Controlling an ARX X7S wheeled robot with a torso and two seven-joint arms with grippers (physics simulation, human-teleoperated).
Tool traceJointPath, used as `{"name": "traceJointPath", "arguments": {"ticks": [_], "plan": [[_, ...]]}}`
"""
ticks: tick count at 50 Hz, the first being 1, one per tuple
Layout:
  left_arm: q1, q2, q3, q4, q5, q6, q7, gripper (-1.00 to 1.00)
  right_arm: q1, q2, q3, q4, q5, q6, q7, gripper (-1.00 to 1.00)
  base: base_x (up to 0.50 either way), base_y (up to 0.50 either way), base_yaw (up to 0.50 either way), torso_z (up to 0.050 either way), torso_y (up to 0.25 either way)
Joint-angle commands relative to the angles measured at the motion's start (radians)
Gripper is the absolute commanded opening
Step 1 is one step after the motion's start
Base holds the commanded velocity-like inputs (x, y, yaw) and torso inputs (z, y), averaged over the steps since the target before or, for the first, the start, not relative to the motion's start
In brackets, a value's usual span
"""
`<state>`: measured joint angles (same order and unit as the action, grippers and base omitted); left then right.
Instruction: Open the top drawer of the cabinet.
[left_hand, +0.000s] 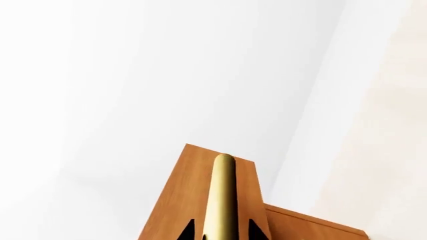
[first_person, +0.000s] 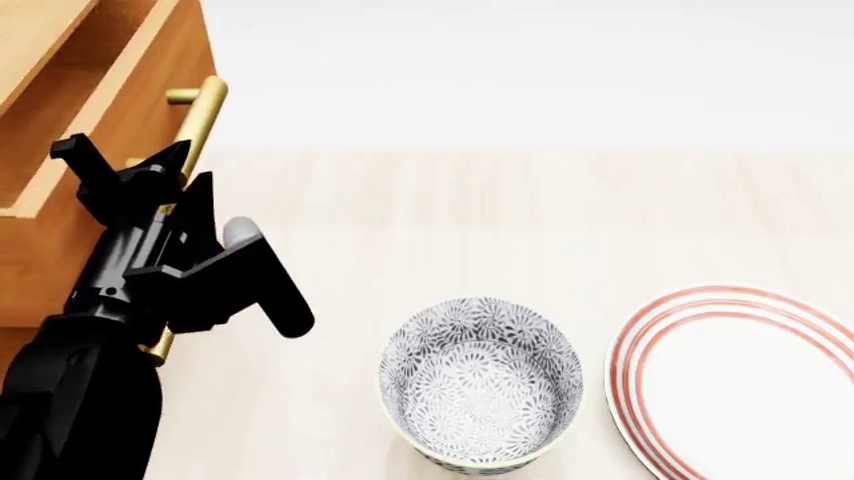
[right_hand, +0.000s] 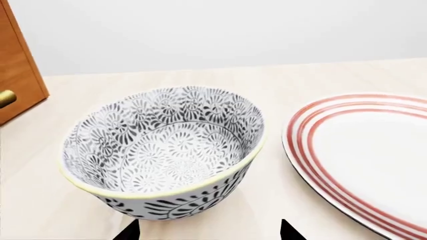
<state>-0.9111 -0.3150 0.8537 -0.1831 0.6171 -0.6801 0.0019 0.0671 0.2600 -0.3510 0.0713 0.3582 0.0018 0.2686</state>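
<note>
Left pincer (first_person: 174, 165) pinches the brass handle (first_person: 200, 120) of the top drawer (first_person: 94, 110); bar's long axis crosses its jaws; right arm idle.

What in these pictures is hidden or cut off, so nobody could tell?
- Left gripper, head view: its own black body hides whether the fingers press the handle.
- Top drawer, head view: the picture's edge cuts it off, so part of its inside is unseen.
- Right gripper, right wrist view: only two dark tips show at the edge; absent from the head view.
- Plate: cut off by the edge in both views.
</note>
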Motion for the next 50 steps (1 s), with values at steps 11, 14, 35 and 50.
{"name": "traceJointPath", "arguments": {"ticks": [11, 14, 35, 50], "plan": [[-0.002, 0.048, 0.051, 0.072, 0.077, 0.005, 0.006, -1.00, 0.001, 0.006, -0.010, 0.001, 0.011, -0.002, -0.002, 1.00, -0.01, 0.00, 0.00, 0.000, 0.004], [-0.003, 0.051, 0.058, 0.078, 0.080, 0.005, 0.010, -1.00, 0.000, 0.007, -0.011, 0.000, 0.012, -0.001, -0.002, 1.00, -0.01, 0.00, 0.00, 0.000, 0.003], [-0.005, 0.059, 0.086, 0.110, 0.093, 0.009, 0.023, -1.00, 0.004, 0.008, -0.019, 0.011, 0.018, -0.010, -0.004, 1.00, -0.01, 0.00, 0.00, 0.000, 0.004], [-0.008, 0.065, 0.063, 0.104, 0.093, -0.013, -0.001, 1.00, 0.008, 0.009, -0.019, 0.022, 0.031, -0.006, -0.004, 1.00, 0.00, 0.00, 0.00, 0.000, 0.001]]}}
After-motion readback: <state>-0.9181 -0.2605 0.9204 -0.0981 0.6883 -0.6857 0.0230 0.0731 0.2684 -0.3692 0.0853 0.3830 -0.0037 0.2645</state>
